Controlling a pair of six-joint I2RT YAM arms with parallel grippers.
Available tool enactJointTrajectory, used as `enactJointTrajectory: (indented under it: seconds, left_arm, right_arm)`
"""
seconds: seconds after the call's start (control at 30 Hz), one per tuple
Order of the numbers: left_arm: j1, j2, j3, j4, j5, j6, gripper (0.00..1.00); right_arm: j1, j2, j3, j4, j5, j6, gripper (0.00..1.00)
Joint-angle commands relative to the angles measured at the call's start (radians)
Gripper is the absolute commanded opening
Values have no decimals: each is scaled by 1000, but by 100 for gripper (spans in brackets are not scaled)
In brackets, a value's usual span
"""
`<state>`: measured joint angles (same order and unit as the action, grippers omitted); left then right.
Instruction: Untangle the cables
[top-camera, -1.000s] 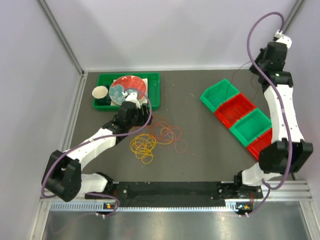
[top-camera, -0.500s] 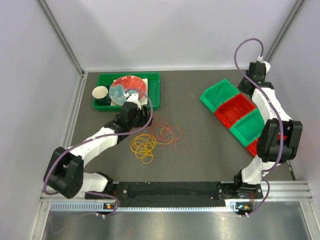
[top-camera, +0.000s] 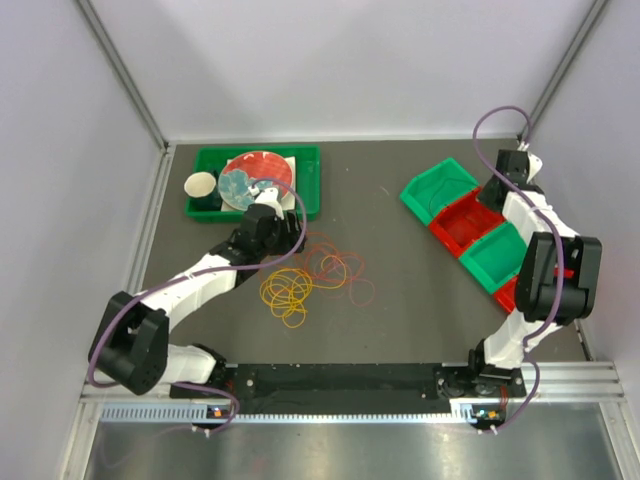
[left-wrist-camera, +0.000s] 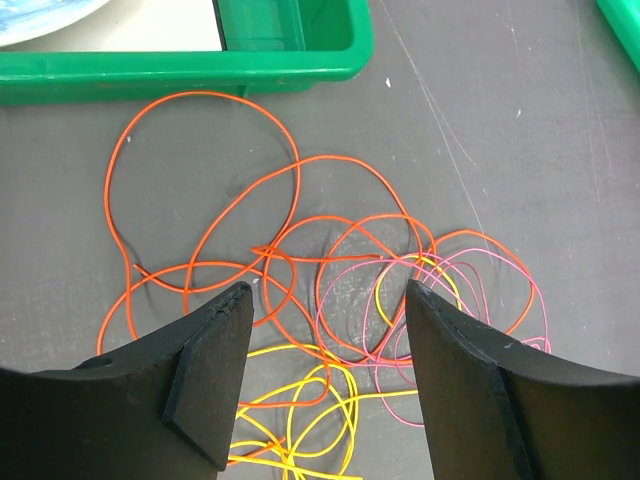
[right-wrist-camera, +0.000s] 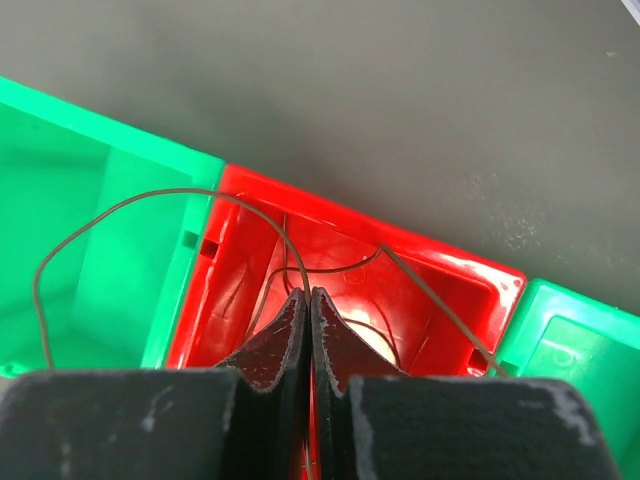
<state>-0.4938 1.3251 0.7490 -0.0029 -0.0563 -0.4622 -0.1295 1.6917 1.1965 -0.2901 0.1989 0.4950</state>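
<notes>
Cables, thin floppy loops in orange, yellow and pinkish red, lie tangled together near the middle of a dark grey worktop, just in front of a green tray that holds a red plate and a pale cup. The left tool hovers above the tangle with its two black fingers spread wide, touching none of the loops; between them the orange and pink strands cross, and the yellow ones lie at the near edge of its wrist view. Well apart, at the right side of the worktop, stands a slanted row of green and red bins. The right tool hangs over a red bin, fingers pressed together and pinching a dark cable, whose thin loop arches out over the neighbouring green bin.
</notes>
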Motion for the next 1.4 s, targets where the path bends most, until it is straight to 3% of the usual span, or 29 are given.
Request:
enactJointTrajectory:
  seconds: [0.0,0.4,0.5,0.53,0.67,1.07,1.23,1.37]
  left_arm:
    - [-2,-4,-8,46,12,0,67]
    - [-2,-4,-14,50,27,-12,66]
    - [0,-12,-16,49,24,-10,66]
    - [-2,-13,-16,50,24,-10,66]
    - [-2,-10,-5,49,33,-9,66]
    - [-2,-21,-4,46,47,-13,66]
    - [0,-23,3,32,41,-9,66]
    - [-2,-23,3,30,26,-15,66]
  right_arm:
    - [-7,10,-5,58,30,11,0]
    - [-7,105,78,42,-96,-6,1]
    - [-7,66,72,45,-110,-3,19]
    - [-7,54,74,37,-105,-1,30]
    - [-7,10,89,-3,-87,-12,41]
    - [-1,-156,63,-24,-111,-4,41]
    - [131,-67,176,-112,-26,-96,46]
    - [171,72,271,-150,-58,-44,46]
